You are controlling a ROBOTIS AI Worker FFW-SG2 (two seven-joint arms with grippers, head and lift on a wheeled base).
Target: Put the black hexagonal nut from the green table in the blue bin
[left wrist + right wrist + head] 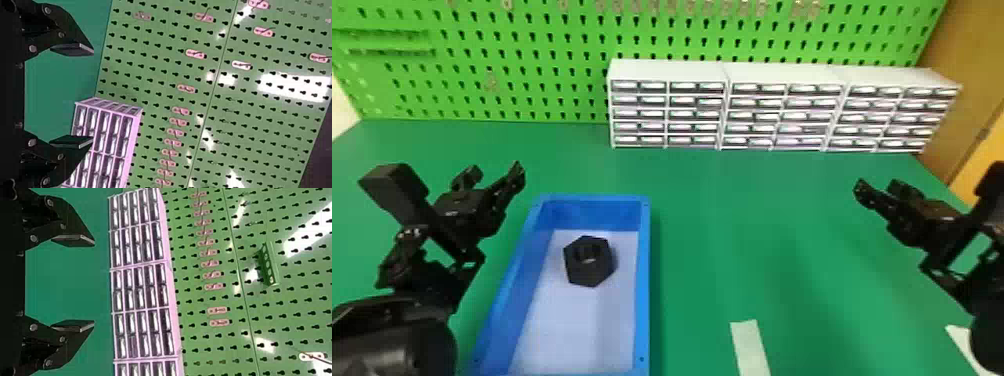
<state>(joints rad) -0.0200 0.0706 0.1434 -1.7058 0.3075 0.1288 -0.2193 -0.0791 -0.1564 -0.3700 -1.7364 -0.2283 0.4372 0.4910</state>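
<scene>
Black hexagonal nut (589, 277) lies flat in the blue bin (643, 280), hole upward, between two parted grippers
On the green table (722, 225), the nut rests on the bin's pale floor, nearer the far end. The left gripper (494, 174) appears beyond the bin's left side, its fingers spread wide; the right gripper (879, 185), well apart from the bin on the other side, is also wide, as white drawer cabinets (677, 70) line the green pegboard (532, 75) behind
</scene>
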